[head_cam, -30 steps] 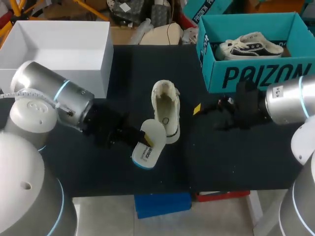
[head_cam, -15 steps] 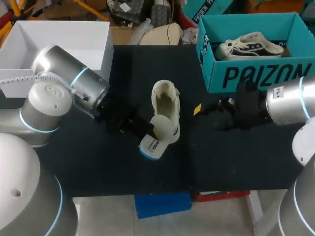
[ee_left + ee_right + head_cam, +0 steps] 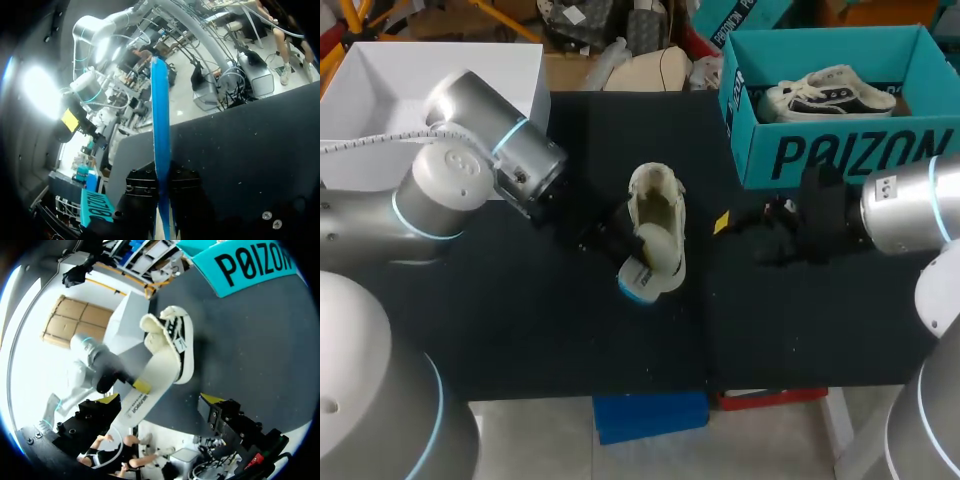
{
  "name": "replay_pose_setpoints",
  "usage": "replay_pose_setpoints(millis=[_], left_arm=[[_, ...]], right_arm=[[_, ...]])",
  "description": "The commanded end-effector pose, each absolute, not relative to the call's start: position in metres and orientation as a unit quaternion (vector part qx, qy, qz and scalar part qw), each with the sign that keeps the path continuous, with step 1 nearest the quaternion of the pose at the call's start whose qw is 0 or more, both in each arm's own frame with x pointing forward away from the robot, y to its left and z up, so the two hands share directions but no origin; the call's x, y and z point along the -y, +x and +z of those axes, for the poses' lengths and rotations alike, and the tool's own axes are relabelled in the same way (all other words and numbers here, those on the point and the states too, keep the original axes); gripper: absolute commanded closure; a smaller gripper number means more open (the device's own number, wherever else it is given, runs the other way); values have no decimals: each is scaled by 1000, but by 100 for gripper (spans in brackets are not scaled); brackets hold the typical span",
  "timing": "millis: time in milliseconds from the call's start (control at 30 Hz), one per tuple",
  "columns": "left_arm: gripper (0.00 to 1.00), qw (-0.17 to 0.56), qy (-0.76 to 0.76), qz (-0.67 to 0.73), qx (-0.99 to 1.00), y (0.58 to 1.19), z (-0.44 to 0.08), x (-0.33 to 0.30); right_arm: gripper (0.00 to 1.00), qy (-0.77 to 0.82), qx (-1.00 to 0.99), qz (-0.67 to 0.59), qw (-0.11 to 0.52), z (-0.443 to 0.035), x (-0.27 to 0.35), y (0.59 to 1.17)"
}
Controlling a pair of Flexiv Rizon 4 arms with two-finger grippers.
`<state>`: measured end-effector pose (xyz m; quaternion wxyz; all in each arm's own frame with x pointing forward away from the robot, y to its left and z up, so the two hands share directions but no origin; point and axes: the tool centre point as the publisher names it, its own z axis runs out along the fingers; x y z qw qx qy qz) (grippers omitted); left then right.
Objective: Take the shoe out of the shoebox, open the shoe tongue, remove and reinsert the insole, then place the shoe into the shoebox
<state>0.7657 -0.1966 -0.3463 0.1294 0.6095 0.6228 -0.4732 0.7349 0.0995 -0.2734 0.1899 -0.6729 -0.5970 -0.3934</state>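
Note:
A cream low-top shoe [image 3: 655, 200] lies on the black table [image 3: 520, 320], mid-table, opening up. My left gripper [image 3: 628, 250] is shut on a cream insole with a blue underside [image 3: 657, 258], which leans tilted over the shoe's heel end. In the left wrist view the insole [image 3: 160, 115] shows edge-on as a blue strip clamped in my left gripper [image 3: 162, 200]. My right gripper [image 3: 735, 232] stands open and empty, right of the shoe. From the right wrist view the shoe [image 3: 170, 340] and insole [image 3: 142, 395] lie ahead of the open right gripper [image 3: 161, 400].
A teal shoebox [image 3: 840, 150] at the back right holds another shoe [image 3: 830, 92]. A white open box [image 3: 440, 100] stands at the back left, just behind my left arm. Black tabletop lies bare in front of the shoe.
My left arm has swung right and away from the front edge, carrying the insole from beside the shoe up onto its heel end. The right arm has not moved.

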Motion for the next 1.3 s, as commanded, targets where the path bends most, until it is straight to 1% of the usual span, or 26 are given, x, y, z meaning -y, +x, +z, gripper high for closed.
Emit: replay_pose_setpoints(millis=[33,267,400,700,733,833,867,900,933,967,1000,1100,1233,1267,1300], left_arm=[[100,118,614,-478,-617,782,-357,208],[100,141,625,-451,-622,803,-368,216],[100,142,623,-438,-632,811,-373,217],[100,163,609,-419,-653,829,-377,215],[99,167,616,-407,-654,829,-377,215],[60,173,606,-416,-656,821,-368,215],[39,174,606,-415,-656,818,-365,214],[22,174,606,-415,-656,815,-362,213],[17,176,607,-415,-654,812,-359,212],[16,177,608,-415,-654,810,-355,210],[15,178,609,-413,-653,807,-352,209],[19,185,617,-415,-642,797,-344,207],[33,196,620,-419,-634,786,-335,205],[37,197,620,-420,-632,783,-334,205],[45,197,620,-423,-631,779,-333,205]], right_arm=[[0,-674,597,-392,189,-273,-100,735],[0,-674,597,-392,189,-273,-100,735],[0,-674,597,-392,189,-273,-100,735],[0,-674,597,-392,189,-273,-100,735],[0,-674,597,-392,189,-273,-100,735],[0,-674,597,-392,189,-273,-100,735],[0,-674,597,-392,189,-273,-100,735],[0,-674,597,-392,189,-273,-100,735],[0,-674,597,-392,189,-273,-100,735],[0,-674,597,-392,189,-273,-100,735],[0,-674,597,-392,189,-273,-100,735],[0,-674,597,-392,189,-273,-100,735],[0,-674,597,-392,189,-273,-100,735],[0,-674,597,-392,189,-273,-100,735],[0,-674,597,-392,189,-273,-100,735]])
